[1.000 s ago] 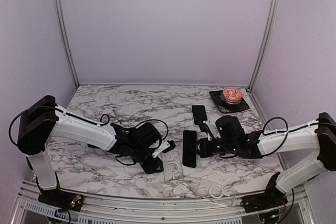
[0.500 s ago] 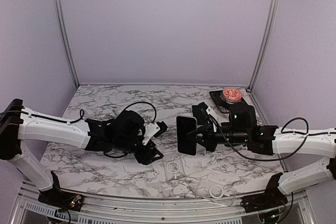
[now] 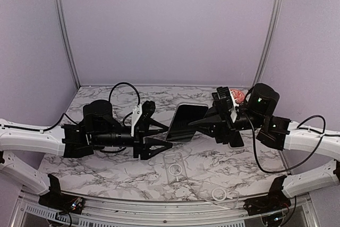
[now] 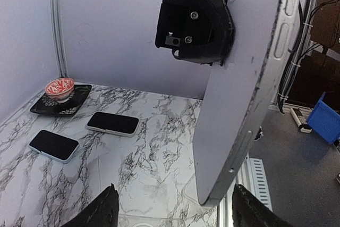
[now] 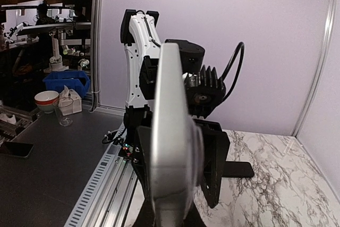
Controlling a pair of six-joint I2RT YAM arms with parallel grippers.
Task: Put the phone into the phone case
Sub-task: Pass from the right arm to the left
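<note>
Within the last second both arms have risen from the surface (image 3: 111,98). The right tool (image 3: 197,123), which was holding the phone (image 3: 186,122) low beside the phone case (image 3: 174,166), now carries it in mid-air, clamped narrow on one long side. The left tool (image 3: 169,136) was almost closed down by the surface. It has since spread wide and now faces the phone's free long side, with one finger on each side of it but neither touching.

This looks like the set-up for a handover or a two-handed regrip, so the insertion itself is not yet begun. The case lies flat below the two tools, empty and clear, with a white ring on its back.

From above, the phone shows a dark, glossy screen and is tilted. From the left wrist it is a pale grey slab (image 4: 244,94) with rounded corners and slim side buttons, just ahead of the open jaws. From the right wrist it is edge-on and thin (image 5: 170,142). (Two other phones (image 4: 113,123) lie flat well beyond the left tool, untouched.)
</note>
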